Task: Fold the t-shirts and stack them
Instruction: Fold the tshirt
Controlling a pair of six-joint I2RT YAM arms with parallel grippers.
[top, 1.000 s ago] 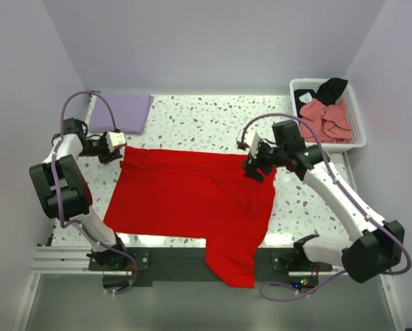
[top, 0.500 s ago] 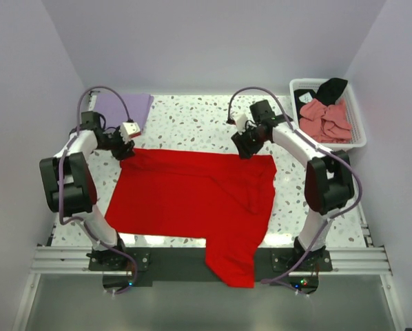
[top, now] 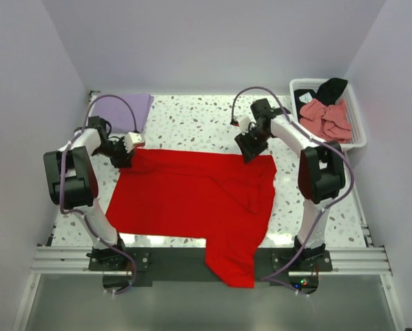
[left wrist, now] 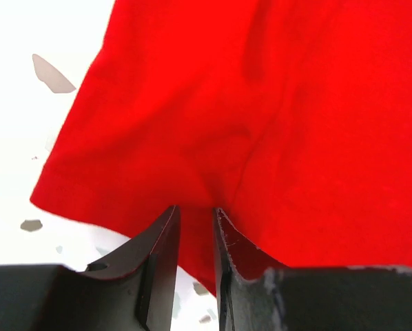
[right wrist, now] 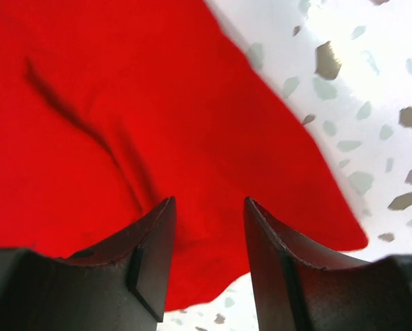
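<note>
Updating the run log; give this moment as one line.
left gripper: part open over red shirt corner | right gripper: open over opposite corner

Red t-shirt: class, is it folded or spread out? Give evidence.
Spread out, not folded: the red t-shirt lies flat across the table, one part hanging over the near edge, with a few creases.

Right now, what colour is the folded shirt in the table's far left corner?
The folded shirt is pale lavender, clearest in the top view.
</note>
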